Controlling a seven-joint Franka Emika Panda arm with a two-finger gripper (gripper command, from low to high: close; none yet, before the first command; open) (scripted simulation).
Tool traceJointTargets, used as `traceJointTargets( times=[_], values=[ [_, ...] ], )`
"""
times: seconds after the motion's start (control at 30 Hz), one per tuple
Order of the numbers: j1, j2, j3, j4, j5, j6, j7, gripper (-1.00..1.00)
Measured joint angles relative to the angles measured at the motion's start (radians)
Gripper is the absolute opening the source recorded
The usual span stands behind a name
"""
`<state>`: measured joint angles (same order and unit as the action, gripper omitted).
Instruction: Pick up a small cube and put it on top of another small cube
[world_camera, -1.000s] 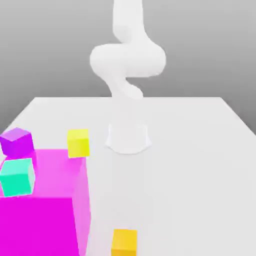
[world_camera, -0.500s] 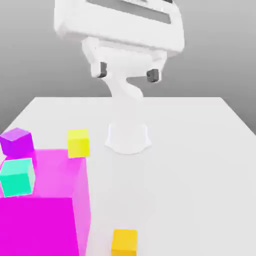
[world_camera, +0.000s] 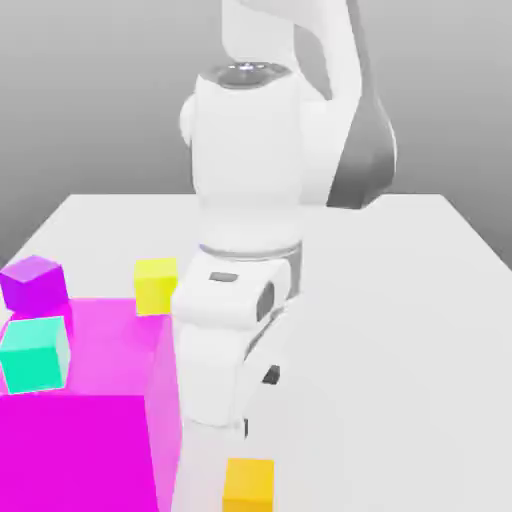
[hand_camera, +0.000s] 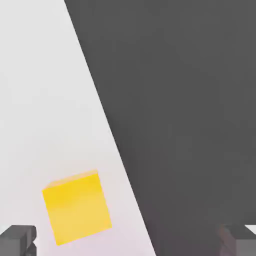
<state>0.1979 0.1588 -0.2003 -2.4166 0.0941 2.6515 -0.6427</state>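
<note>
Gripper (world_camera: 257, 402) above small amber cube (world_camera: 248, 484) on white table (world_camera: 400, 300), fingers (hand_camera: 17, 239) wide, holding nothing. Small lemon-yellow cube (world_camera: 156, 284) on top of big magenta cube (world_camera: 90, 420).

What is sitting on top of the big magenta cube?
A small teal cube rests on the big magenta cube near its front left corner. Small purple and lemon-yellow cubes are on it too, toward the back.

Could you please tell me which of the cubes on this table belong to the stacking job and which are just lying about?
Part of the job:
- orange cube, to be picked up
- lemon-yellow cube, the one to stack on
- hand, open

Just lying about:
- big magenta cube
- teal cube
- purple cube
</note>
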Motion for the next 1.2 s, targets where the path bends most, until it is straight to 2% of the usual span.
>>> traceJointTargets(
  times=[0.1,0.27,0.3,0.57,0.67,0.87,1.2],
  values=[
    [-0.027,0.089,0.028,-0.009,0.008,0.035,-0.126,0.00],
    [-0.073,0.264,0.084,0.017,0.055,0.165,-0.196,0.00],
    [-0.078,0.282,0.090,0.021,0.060,0.180,-0.201,-1.00],
    [-0.071,0.253,0.081,0.015,0.051,0.154,-0.194,-1.00],
    [-0.053,0.154,0.055,-0.004,0.016,0.075,-0.169,-1.00],
    [-0.071,-0.050,-0.004,0.036,-0.105,-0.071,-0.188,-1.00],
    [-0.102,-0.402,-0.047,0.016,-0.222,-0.423,-0.561,-1.00]
  ],
)
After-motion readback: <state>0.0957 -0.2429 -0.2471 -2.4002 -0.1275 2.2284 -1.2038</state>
